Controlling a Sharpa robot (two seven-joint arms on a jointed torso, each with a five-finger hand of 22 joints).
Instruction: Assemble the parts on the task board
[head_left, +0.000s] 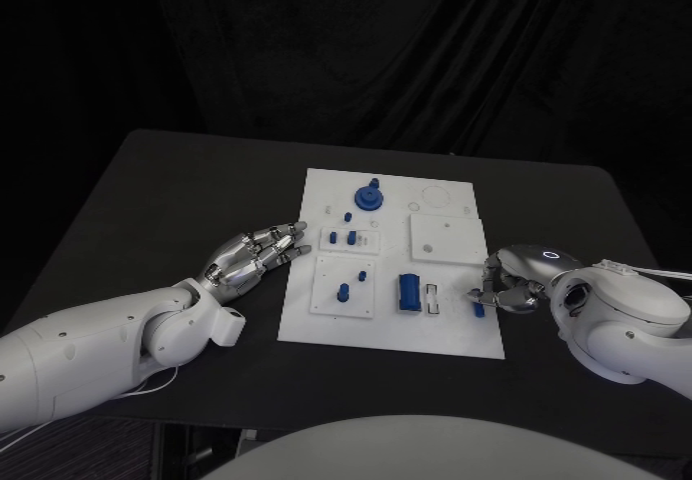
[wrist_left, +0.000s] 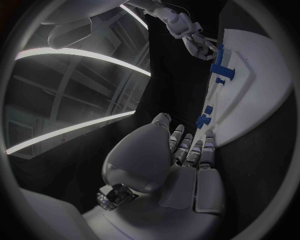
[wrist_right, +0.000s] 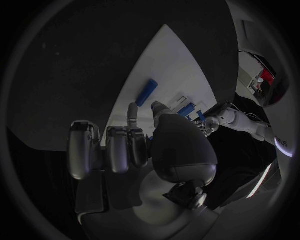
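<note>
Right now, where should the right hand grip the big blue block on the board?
Grip the blue block across its two long sides, coming from above. It lies flat on the board, long axis running away from the robot, near the right hand, its top clear.

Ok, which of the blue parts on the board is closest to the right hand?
The small blue part at the task board's near right edge, just beside the right hand. The other blue parts, such as the large blue block, sit farther toward the board's middle and far side.

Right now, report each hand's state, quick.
Left hand: open, fingers stretched flat beside the task board, holding nothing.
Right hand: fingers curled at the board's right edge; a grip cannot be told.
</note>
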